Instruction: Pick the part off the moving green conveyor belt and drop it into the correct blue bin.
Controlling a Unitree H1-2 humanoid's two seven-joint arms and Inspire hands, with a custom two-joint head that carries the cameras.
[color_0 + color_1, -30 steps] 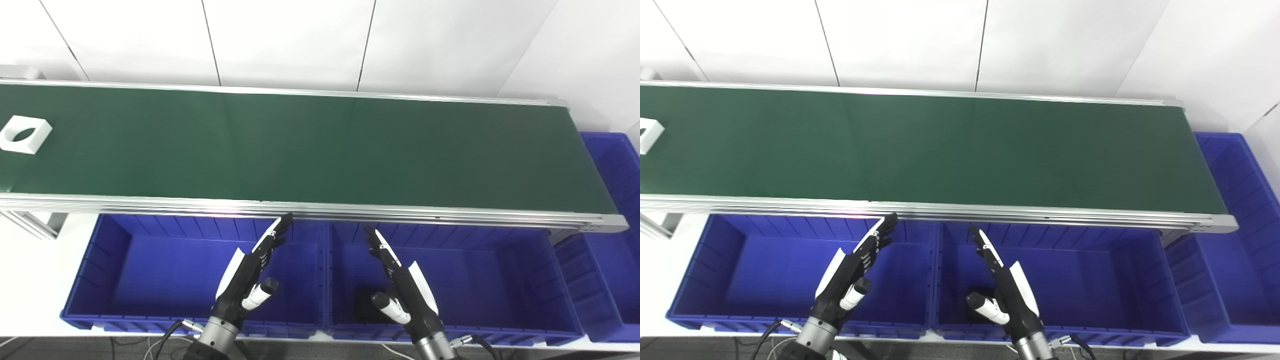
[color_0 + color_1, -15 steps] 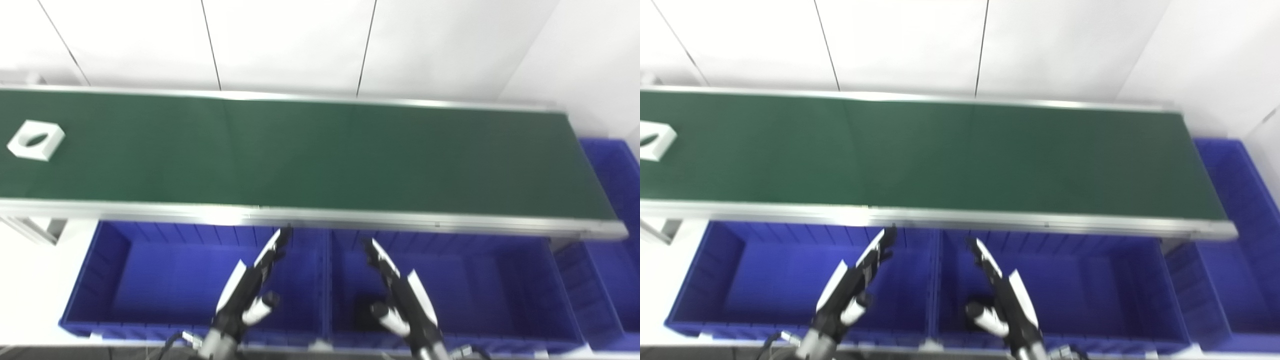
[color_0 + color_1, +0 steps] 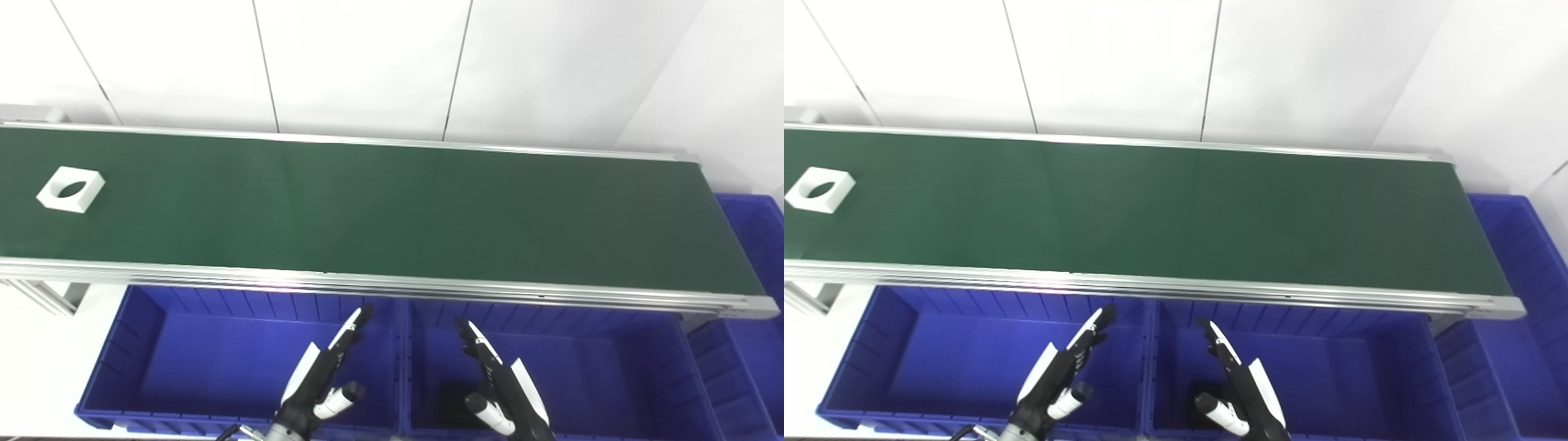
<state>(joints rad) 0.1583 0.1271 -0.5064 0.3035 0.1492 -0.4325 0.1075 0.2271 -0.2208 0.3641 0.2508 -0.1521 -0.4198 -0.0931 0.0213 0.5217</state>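
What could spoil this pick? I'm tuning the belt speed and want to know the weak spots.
1. The part lies at the belt's far left, while both open hands, left and right, wait low over the bins: a late reach may miss it.
2. The part sits about midway across the belt, so the reach crosses the near rail.
3. The left bin and middle bin look alike; a wrong drop is easy.
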